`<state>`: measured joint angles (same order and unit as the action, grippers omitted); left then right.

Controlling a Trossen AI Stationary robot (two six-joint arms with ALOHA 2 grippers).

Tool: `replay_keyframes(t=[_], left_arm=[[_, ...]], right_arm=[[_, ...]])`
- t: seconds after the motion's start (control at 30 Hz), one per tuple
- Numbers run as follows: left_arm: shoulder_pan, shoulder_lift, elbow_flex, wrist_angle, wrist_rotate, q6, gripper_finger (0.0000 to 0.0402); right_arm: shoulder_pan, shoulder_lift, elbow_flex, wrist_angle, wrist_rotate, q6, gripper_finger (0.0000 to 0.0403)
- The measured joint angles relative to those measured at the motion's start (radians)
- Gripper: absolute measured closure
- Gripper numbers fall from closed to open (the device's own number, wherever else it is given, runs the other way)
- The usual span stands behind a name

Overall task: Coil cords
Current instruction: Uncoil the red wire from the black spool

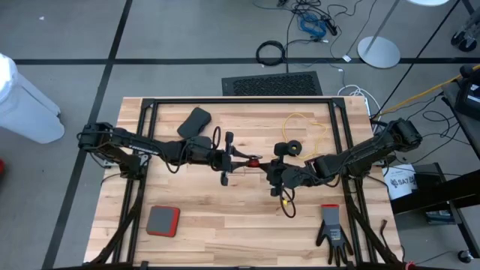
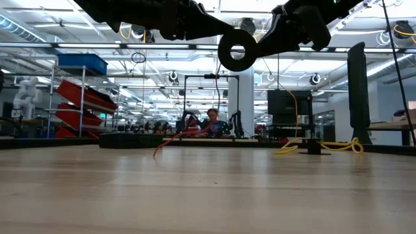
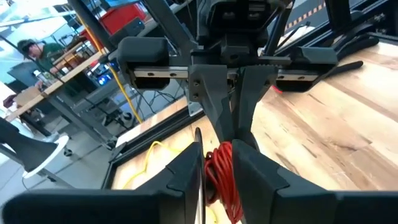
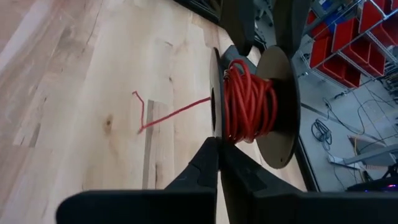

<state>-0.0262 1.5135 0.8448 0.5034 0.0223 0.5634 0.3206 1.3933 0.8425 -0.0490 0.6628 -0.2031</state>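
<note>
At mid-worktop (image 1: 225, 225), both arms stretched inward from the left and right edges, meeting tip to tip.

Between them, raised clear of the wood: a small black reel (image 4: 283, 118) wound with red cord (image 4: 249, 99). Seen from table height as a dark ring hanging well above the surface. Loose red tail trailing off the windings and down onto the planks, kinked at its end.

Left gripper (image 3: 217, 158) set around the reel, red windings lying within it. Grasping or released: cannot tell.

Right gripper (image 4: 216, 152) clenched, fingertips pressed together right at the rim of the reel's near flange. Pinching that rim or merely touching it: not clear.

Just beside the right gripper, towards the edge nearest the floor grate (image 1: 274, 84): a second black reel (image 1: 291, 148) resting on the wood. From there, a yellow cord (image 1: 300, 127) looping loosely towards that edge.

Elsewhere on the worktop:
- black pouch (image 1: 195, 120) near the grate-side edge, left half
- red-and-grey pad (image 1: 163, 220) towards the opposite edge, left half
- black glove (image 1: 332, 232) towards that same edge, right half

Beyond the table, far off in the room, a seated person (image 2: 212, 120).
</note>
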Motion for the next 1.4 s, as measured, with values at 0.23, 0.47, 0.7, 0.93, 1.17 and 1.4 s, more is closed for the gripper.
replay_keyframes(t=[0.23,0.47,0.7,0.93,1.17,1.4], left_arm=[[0.014,0.0,0.0,-0.035,0.0,-0.006,0.0295],[0.027,0.0,-0.001,-0.04,-0.001,-0.008,0.0295],[0.026,0.0,-0.001,-0.04,-0.001,-0.008,0.0295],[0.026,0.0,-0.002,-0.037,-0.001,-0.009,0.0316],[0.026,0.0,-0.002,-0.042,0.002,-0.009,0.037],[0.026,0.0,-0.002,-0.042,0.003,-0.008,0.0395]], right_arm=[[0.001,0.0,0.0,-0.003,-0.003,-0.003,0.0402],[0.002,0.0,0.0,-0.009,-0.005,-0.002,0.0402],[0.014,0.0,0.0,-0.014,-0.006,-0.001,0.0402],[0.017,0.0,0.0,-0.016,-0.006,0.003,0.0402],[0.016,0.0,0.0,-0.015,-0.003,0.002,0.0402],[0.016,0.0,0.0,-0.016,-0.003,0.002,0.0403]])
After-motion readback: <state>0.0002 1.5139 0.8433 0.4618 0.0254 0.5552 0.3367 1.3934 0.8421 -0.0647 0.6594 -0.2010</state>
